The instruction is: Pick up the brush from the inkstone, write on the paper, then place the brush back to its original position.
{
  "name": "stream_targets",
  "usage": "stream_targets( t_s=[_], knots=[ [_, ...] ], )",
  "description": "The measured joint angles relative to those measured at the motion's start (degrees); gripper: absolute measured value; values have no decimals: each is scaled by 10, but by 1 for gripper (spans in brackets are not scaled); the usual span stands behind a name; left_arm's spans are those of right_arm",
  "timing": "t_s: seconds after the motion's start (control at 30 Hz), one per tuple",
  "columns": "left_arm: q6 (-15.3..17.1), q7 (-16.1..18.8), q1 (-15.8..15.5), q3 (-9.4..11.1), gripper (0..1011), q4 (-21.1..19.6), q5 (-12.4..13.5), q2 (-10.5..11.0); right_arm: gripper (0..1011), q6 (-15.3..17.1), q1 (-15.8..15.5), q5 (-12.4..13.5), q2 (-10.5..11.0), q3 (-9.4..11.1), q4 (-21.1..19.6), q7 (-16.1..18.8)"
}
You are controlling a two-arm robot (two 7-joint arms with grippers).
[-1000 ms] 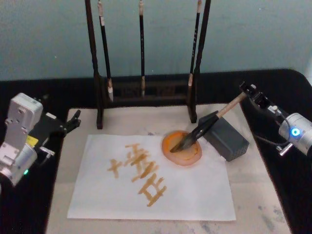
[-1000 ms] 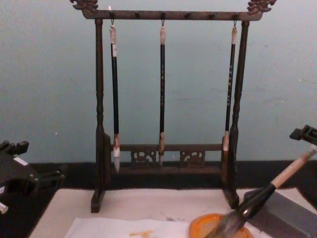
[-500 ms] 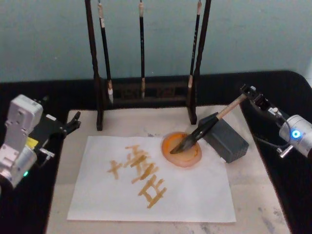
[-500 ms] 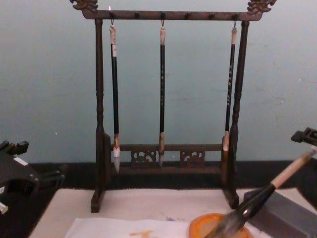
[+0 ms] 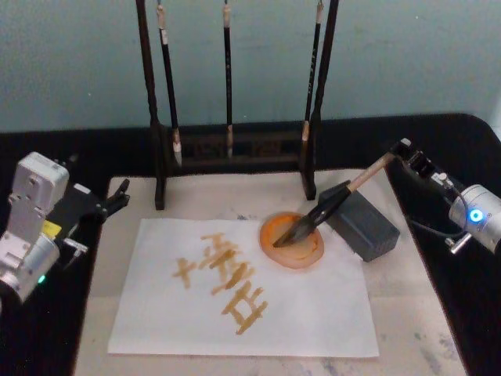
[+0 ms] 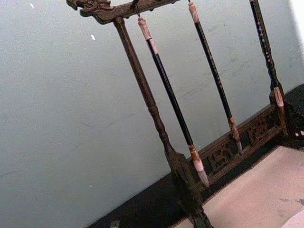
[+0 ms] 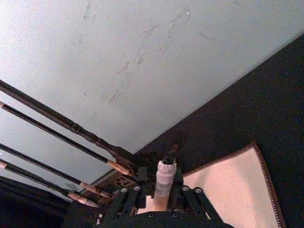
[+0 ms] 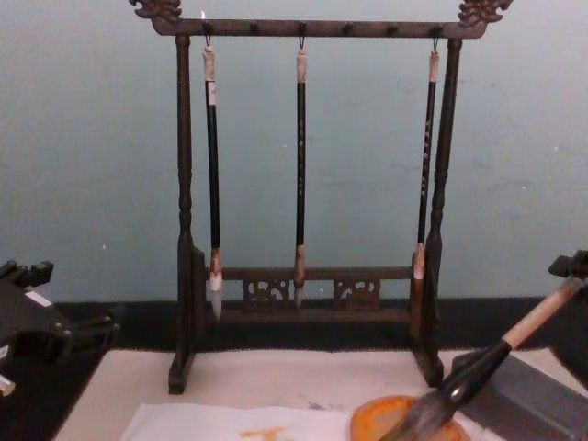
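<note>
Backdrop is just a plain pale teal wall (image 5: pixel 78 63) with a few scuffs and scratchy marks on it, evenly lit. In front of it sits a black tabletop (image 5: pixel 446 129) with a dark carved wooden rack (image 8: pixel 184 184) standing on a beige mat (image 5: pixel 399 290).

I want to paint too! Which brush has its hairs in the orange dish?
The big pale-handled brush, slanting over the grey block, right tool at its top end. The three thin black brushes hang on the rack.
</note>
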Motion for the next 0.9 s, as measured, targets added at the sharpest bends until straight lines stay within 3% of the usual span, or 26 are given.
stream_targets(
  t_s=[0.23,0.63,0.9],
  knots=[
    [0,0,0,0,1010,0,0,0,177,0,0,0,0,0,-1,0],
    [0,0,0,0,1010,0,0,0,175,0,0,0,0,0,-1,0],
    [0,0,0,0,1010,0,0,0,175,19,-2,41,5,2,-1,2]
  ],
)
